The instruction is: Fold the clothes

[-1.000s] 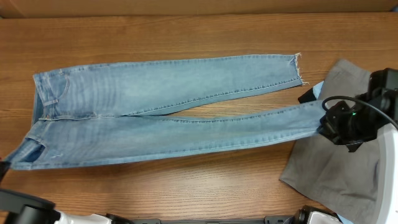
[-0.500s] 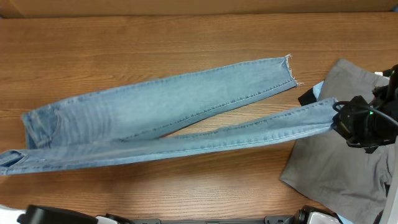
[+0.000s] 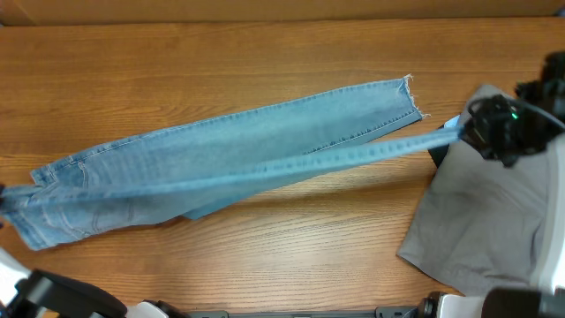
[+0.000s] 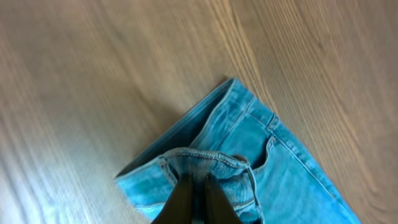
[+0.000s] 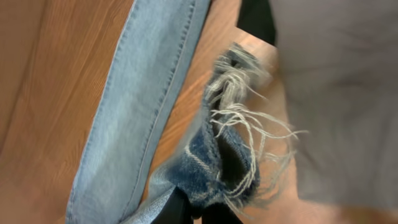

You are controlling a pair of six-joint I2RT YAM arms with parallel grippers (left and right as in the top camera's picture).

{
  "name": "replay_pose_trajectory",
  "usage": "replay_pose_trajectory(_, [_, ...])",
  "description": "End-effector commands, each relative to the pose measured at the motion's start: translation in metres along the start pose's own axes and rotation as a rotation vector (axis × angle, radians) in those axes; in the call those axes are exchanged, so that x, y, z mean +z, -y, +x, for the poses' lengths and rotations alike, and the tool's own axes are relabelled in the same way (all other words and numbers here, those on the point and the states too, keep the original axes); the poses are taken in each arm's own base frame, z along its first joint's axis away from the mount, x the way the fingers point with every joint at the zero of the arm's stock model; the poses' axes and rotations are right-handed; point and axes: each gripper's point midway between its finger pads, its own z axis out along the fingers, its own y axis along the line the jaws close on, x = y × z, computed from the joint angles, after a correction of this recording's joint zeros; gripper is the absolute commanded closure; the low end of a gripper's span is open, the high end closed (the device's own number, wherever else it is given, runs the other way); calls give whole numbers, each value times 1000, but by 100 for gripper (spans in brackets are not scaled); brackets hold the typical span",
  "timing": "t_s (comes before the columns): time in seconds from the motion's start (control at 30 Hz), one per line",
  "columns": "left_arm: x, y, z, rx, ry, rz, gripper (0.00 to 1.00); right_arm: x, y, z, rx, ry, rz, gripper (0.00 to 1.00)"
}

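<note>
Denim jeans [image 3: 265,141] span the bench [image 3: 265,53] from left edge to right, left jaws clamped on the waistband [image 4: 205,163], right jaws clamped on a frayed hem [image 5: 242,124]; best hold that raised leg taut and lay it squarely over the other.

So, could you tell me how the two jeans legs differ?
The far leg lies flat and wide on the table; the near leg is stretched into a taut, narrow band. The far leg's hem is free; the near leg's is pinched by the right gripper. Both are light-blue denim with frayed hems.
</note>
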Motion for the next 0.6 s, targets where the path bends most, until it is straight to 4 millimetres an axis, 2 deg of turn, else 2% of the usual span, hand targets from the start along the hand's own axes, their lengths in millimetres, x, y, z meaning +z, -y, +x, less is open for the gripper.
replay_pose_trajectory(0.0, [13, 2, -22, 50, 72, -98, 96, 25, -4, -28, -36, 47, 50, 95])
replay_pose_trajectory(0.2, [42, 43, -19, 133, 74, -44, 96, 77, -21, -47, -72, 24, 46, 95])
replay_pose_trajectory(0.37, [48, 70, -21, 178, 107, 3, 95, 99, -29, -68, -88, 59, 21, 95])
replay_pose_trajectory(0.47, [48, 81, -20, 198, 118, 20, 95, 108, -46, -82, -123, 114, -31, 95])
replay_pose_trajectory(0.57, [48, 87, -19, 208, 120, 27, 94, 115, -59, -86, -152, 133, -56, 95])
